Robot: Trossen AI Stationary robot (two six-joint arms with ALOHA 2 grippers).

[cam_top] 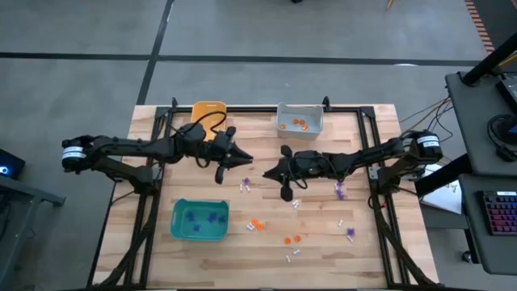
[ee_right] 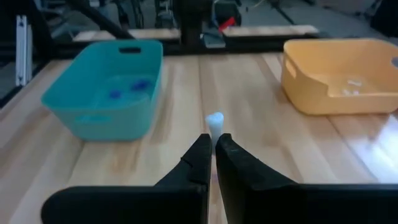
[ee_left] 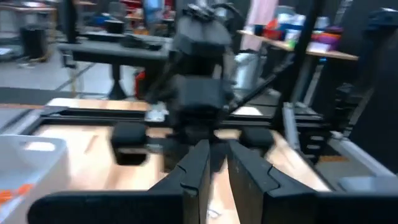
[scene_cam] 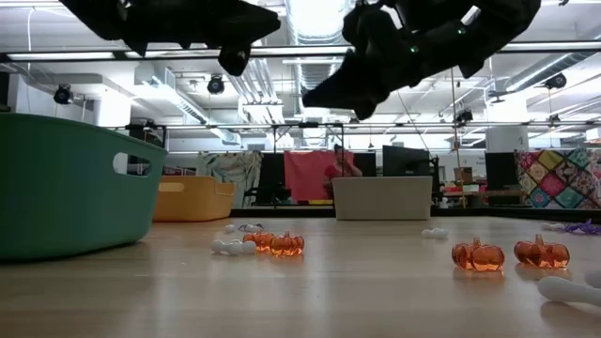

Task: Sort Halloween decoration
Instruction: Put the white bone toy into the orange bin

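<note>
Two arms meet over mid-table in the high view: the left gripper near the orange-yellow bin, the right gripper below the grey bin of orange trinkets. Purple spiky trinkets lie in the teal bin; others scatter on the wooden table. In the low view, orange pumpkins sit on the boards. The blurred left wrist view shows narrowly parted fingers, seemingly empty. In the right wrist view, the right gripper's fingers pinch a small white trinket.
</note>
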